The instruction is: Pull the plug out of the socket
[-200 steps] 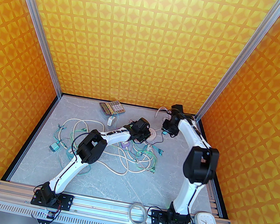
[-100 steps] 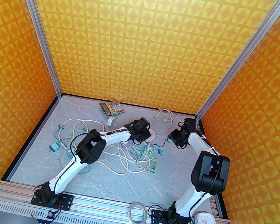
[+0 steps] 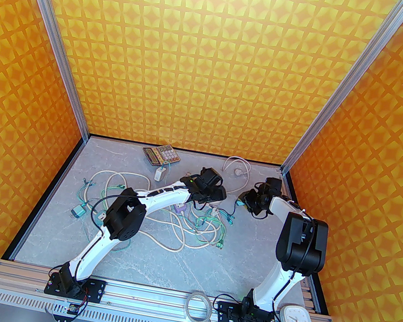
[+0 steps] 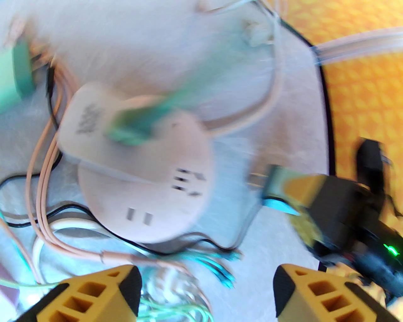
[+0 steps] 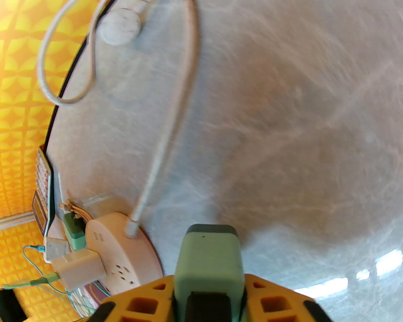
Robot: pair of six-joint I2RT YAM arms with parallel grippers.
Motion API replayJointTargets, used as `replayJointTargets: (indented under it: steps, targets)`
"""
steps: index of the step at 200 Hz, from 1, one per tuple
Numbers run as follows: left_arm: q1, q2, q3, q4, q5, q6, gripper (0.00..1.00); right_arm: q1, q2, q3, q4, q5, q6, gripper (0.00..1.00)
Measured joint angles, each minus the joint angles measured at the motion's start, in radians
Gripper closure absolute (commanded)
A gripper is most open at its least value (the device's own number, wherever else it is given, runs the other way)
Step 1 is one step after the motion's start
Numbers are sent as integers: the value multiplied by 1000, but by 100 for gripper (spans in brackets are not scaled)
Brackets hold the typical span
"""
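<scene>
Just right of the round white socket (image 4: pixel 141 195), the right gripper (image 5: pixel 209 292) pinches the pale-green boxy plug (image 5: pixel 209 261), prongs free; the left gripper (image 4: pixel 206 286) gapes empty above. A loose pinch could drop it.

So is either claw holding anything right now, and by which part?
The right claw grips the green plug by the sides of its body, clear of the round socket. The left claw is open and holds nothing.
</scene>
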Motion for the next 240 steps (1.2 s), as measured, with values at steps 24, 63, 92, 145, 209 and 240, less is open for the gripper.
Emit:
replayJointTargets:
  steps: [24, 63, 92, 145, 209, 240]
  targets:
    - [-8, -72, -9, -10, -33, 87, 11, -3, -3, -18, -5, 15, 3, 39]
    - [-9, -180, -65, -5, -85, 234, 1, -5, -97, -72, -36, 82, -14, 28]
    - [-9, -191, -94, 0, -108, 346, 1, -5, -245, -108, -53, 125, -32, 12]
    - [-3, -190, -219, 52, -114, 517, 0, 11, -406, -204, -12, 119, -48, 1]
    - [60, -124, -182, 97, -58, 613, 5, 66, -468, -282, 95, 45, -36, 2]
    - [81, -69, -157, 90, -34, 625, 1, 126, -452, -282, 132, 24, -36, 2]
